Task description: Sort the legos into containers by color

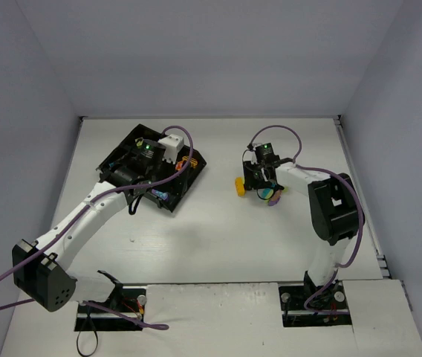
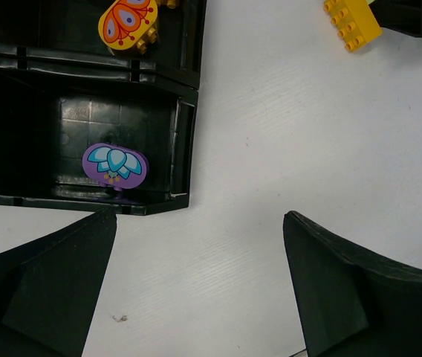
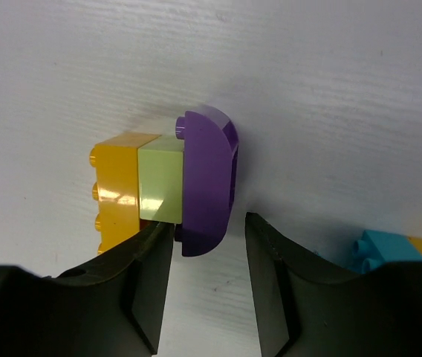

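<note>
Against the purple brick (image 3: 209,178) rests lime brick (image 3: 159,182), then yellow brick (image 3: 116,186).

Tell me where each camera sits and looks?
Top: above, behind the arms, facing down at the table; both arms show.
Left wrist: on the left arm, facing the black tray; left gripper shows.
Right wrist: on the right arm, facing a purple brick; right gripper shows.
Shared: top and left wrist both show the tray and yellow brick.
</note>
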`<state>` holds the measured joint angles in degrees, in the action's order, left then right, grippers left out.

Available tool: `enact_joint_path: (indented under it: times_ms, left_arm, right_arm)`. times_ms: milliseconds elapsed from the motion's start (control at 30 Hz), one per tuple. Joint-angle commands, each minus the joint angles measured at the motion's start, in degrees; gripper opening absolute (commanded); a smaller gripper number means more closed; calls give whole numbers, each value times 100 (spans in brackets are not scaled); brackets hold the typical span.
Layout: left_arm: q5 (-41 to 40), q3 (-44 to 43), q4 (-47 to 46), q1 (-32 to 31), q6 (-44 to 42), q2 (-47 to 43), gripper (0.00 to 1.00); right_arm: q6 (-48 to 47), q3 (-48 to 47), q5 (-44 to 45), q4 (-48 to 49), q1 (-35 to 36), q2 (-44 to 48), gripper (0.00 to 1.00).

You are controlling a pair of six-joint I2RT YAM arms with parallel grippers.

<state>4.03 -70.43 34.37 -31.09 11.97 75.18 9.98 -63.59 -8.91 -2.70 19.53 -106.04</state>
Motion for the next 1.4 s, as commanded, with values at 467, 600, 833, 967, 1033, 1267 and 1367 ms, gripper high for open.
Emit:
enact_joint_path:
  times_ms: [467, 600, 833, 967, 1033, 1267, 1367]
  left_arm:
    - [-78, -181, -308, -20, -116, -73, 87]
    - [-43, -181, -369, -29, -116, -38, 87]
    - [220, -260, -589, -64, 69, 128, 87]
    - [580, -287, -1002, -81, 411, 217, 87]
    - [704, -278, -1186, -81, 771, 269, 87]
    - [1476, -120, -2406, -81, 2027, 392, 87]
    - [1697, -76, -2916, -81, 2222, 454, 87]
  right_arm:
    - [-163, -198, 3, 217, 16, -23, 4]
    - [-128, -40, -32, 463, 138, 162, 0]
    - [-171, 312, -6, 770, 542, 767, 0]
    - [-128, 619, 3, 1104, 789, 1243, 0]
    - [-58, 725, -15, 1368, 903, 1541, 0]
    - [110, 1226, -163, 2228, 983, 2482, 0]
    - [127, 1358, -304, 2501, 983, 2834, 0]
